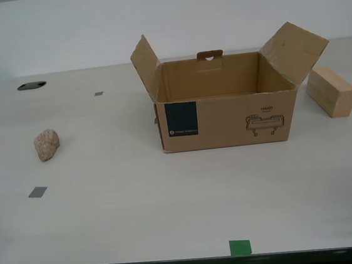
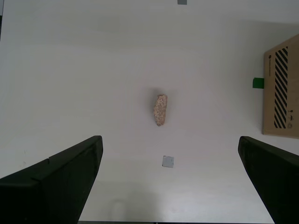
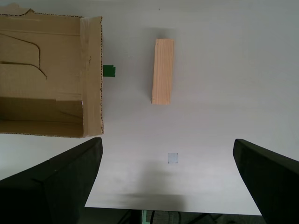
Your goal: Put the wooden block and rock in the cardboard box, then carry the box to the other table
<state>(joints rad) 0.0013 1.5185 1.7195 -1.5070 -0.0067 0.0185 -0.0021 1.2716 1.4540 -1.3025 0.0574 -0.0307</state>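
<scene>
The cardboard box (image 1: 228,117) stands open in the middle of the pale tabletop, flaps spread, with a dark teal label and a line drawing on its front. It looks empty inside. The rock (image 1: 46,145) lies on the table toward the exterior view's left. The wooden block (image 1: 331,91) lies beside the box at the exterior view's right. My second gripper (image 2: 170,179) hangs open high above the rock (image 2: 160,109). My first gripper (image 3: 168,182) hangs open high above the wooden block (image 3: 163,71), with the box (image 3: 51,74) beside it. Neither arm shows in the exterior view.
Small grey squares (image 1: 37,192) and a green tape mark (image 1: 240,247) dot the tabletop. A dark oval hole (image 1: 31,85) sits at the far end toward the exterior view's left. The table's near edge (image 1: 176,258) runs along the bottom. A white wall stands behind.
</scene>
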